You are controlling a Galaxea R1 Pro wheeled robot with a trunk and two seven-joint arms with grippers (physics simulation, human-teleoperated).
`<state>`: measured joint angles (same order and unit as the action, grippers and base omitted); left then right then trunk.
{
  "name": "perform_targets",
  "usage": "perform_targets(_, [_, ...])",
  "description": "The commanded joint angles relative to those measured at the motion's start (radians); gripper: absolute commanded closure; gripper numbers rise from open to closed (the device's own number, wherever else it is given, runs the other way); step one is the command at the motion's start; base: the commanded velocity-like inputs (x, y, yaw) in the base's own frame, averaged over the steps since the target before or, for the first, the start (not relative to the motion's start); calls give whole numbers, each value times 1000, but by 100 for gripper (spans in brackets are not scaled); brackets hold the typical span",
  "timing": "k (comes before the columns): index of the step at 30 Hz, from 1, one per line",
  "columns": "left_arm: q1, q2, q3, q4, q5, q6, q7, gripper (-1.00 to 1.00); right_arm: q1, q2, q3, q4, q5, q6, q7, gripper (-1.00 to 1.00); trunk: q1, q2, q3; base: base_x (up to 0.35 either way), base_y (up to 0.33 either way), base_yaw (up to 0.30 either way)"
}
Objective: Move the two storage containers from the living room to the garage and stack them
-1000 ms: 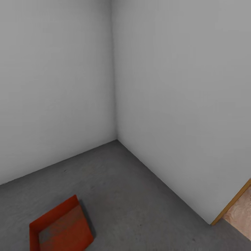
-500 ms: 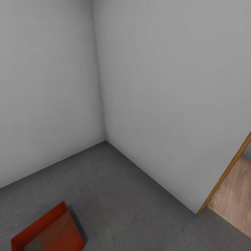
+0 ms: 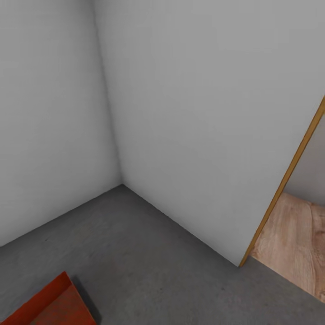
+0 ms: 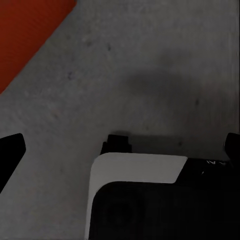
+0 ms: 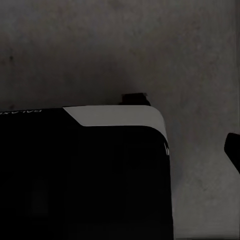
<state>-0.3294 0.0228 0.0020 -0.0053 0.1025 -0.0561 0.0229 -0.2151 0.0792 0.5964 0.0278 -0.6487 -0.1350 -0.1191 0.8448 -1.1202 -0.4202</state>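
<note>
Orange-red, one bin sits flat on the grey floor near the white wall, likely put there as the bottom of the stack. Nothing sits on it yet. A doorway shows wood floor beyond. Both grippers' jaws are open.

Rough matt concrete floor; wood-plank doorway floor
</note>
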Motion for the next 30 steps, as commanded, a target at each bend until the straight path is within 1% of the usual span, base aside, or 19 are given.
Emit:
perform_targets(1, [0,-6,-1,1,11,-3,0,-100,-1,1,8,3,-8,-4,-1,-100,0,-1,-1,0,0,-245])
perform_targets(5, [-1,-16,0,1,13,-5,0,-100,-1,2,8,3,-8,-5,-2,-100,0,-1,-1,0,0,-245])
perform_targets(10, [0,-18,0,0,16,-5,-3,-100,-1,1,8,3,-9,-5,-2,-100,0,-1,-1,0,0,-245])
perform_targets(16, [-1,-24,0,-1,11,-5,-47,-100,-1,1,8,3,-9,-5,-1,-100,0,-1,-1,0,0,-245])
perform_targets(23, [-1,-27,1,0,12,-3,-54,-100,-1,1,8,3,-9,-5,-2,-100,0,-1,-1,0,0,-244])
perform_targets(30, [0,-30,2,1,21,5,-52,-100,-1,1,8,3,-9,-5,-2,-100,0,-1,-1,0,0,-244])
